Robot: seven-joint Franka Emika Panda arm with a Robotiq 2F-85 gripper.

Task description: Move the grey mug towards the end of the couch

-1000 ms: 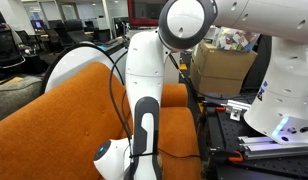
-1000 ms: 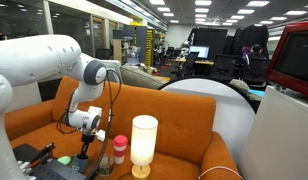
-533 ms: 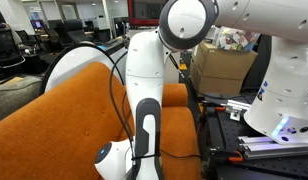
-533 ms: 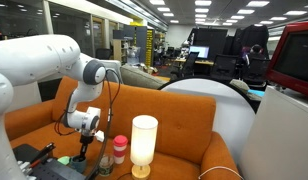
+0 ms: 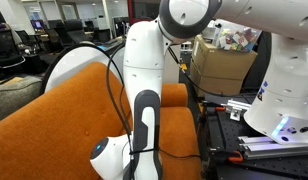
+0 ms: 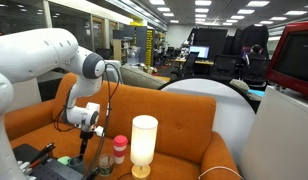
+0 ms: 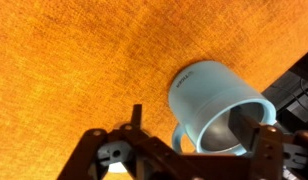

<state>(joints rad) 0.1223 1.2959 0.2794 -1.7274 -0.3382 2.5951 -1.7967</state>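
The grey mug lies near the front edge of the couch surface, between the gripper's jaws, just released, so the move toward the couch's end looks finished.

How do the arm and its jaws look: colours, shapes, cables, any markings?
The arm is glossy white with rounded segments, a black strip along one link and a blue patch near the wrist. A thin black cable loops beside it. The jaws are dark linkages with round pins. No markings are readable.
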